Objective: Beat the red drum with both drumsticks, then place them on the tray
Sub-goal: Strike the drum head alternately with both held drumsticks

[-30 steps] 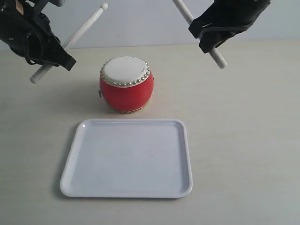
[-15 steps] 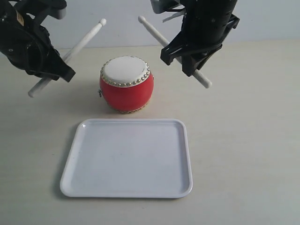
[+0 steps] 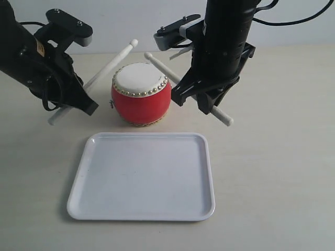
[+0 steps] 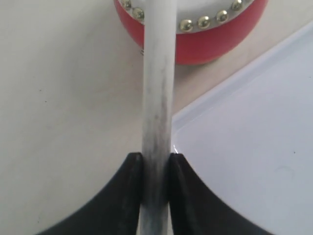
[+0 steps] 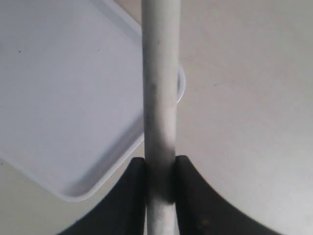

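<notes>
1. Left gripper (image 4: 156,164) is clenched on the left drumstick (image 4: 159,73), a pale, scuffed, round stick; the right gripper (image 5: 160,169) clamps the right drumstick (image 5: 160,73).
2. I see the red drum (image 3: 140,102), a glossy barrel with cream skin and silvery studs, on the matte beige table (image 3: 272,157), between the grippers and just behind the smooth white tray (image 3: 141,215).
3. The yellow label (image 3: 39,48) on my left arm is unreadable.

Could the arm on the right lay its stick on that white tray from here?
Probably yes. The right gripper holds its drumstick beside the red drum, and the tray lies bare just in front, with nothing between.
</notes>
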Controlling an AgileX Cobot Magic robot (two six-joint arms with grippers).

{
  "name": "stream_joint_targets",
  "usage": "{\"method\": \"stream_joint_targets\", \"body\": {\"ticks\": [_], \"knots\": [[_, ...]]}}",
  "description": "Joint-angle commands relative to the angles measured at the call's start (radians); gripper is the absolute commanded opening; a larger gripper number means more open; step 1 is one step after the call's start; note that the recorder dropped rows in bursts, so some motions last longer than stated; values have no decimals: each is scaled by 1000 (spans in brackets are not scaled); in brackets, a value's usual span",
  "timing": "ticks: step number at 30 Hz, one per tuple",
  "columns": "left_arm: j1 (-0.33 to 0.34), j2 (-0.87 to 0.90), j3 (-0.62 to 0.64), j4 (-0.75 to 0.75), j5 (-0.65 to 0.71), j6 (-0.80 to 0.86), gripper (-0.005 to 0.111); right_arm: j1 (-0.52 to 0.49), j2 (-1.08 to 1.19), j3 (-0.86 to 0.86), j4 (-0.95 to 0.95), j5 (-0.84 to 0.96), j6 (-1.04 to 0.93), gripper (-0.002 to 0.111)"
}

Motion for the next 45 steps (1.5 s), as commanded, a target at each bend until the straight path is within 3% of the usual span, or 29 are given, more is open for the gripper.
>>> {"method": "stream_joint_targets", "body": {"ticks": [1, 11, 22, 34, 37, 42, 45], "knots": [[-7, -44, 3, 0, -6, -3, 0, 0, -5, -20, -9, -4, 6, 0], [-7, -90, 3, 0, 7, -11, 0, 0, 5, -59, -9, -4, 6, 0], [-7, -68, 3, -20, -43, -11, 0, 0, 183, -36, 18, -4, 11, 0], [-7, 191, -20, -20, 131, -38, 0, 0, -149, -48, 34, -4, 11, 0], [-7, 127, -79, -20, 222, -66, 0, 0, -62, -24, 39, -4, 2, 0], [-7, -30, -113, -61, 216, -72, 0, 0, 184, -31, 112, -74, -1, 0], [-7, -90, -113, -61, 204, -72, 0, 0, 266, -96, 129, -4, -17, 0]]}}
